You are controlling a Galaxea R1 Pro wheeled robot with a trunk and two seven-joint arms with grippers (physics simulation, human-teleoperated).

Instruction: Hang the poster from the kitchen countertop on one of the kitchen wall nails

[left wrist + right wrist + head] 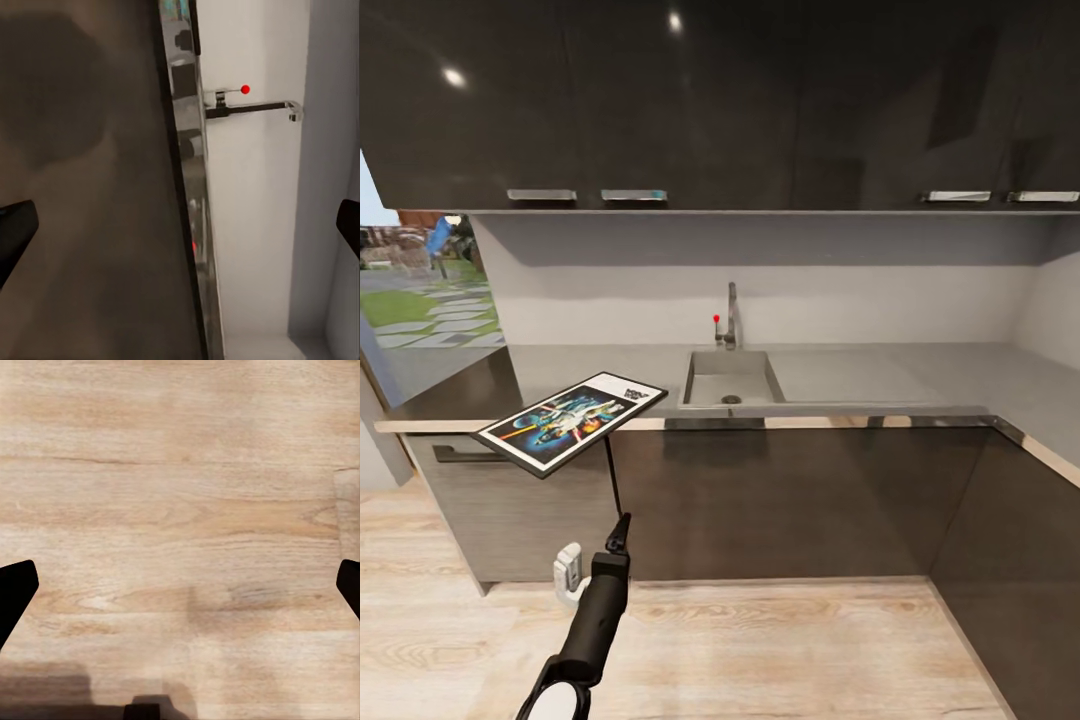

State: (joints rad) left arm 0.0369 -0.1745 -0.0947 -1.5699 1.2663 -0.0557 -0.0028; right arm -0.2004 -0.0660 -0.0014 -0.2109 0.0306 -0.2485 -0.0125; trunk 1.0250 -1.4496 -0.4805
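The poster (pixel 571 420), black-framed with a white border and dark blue artwork, lies flat on the left part of the light-grey kitchen countertop (pixel 880 375), its near corner jutting past the front edge. My left gripper (pixel 614 495) hangs open below that edge, in front of the dark cabinets, apart from the poster. The left wrist view has its fingertips (pixel 15 229) wide apart, with the chrome counter edge (pixel 187 187), the tap (pixel 251 109) and a corner of the poster (pixel 178 7) beyond. My right gripper (pixel 180 585) is open over the wooden floor. The wall nails are out of view.
A sink (pixel 730 378) with a chrome tap (pixel 730 315) is set mid-counter. Dark upper cabinets (pixel 720 100) hang overhead. The counter turns a corner at the right (pixel 1040 440). A window (pixel 420 280) onto a garden is at the left. Wooden floor (pixel 780 640) lies in front.
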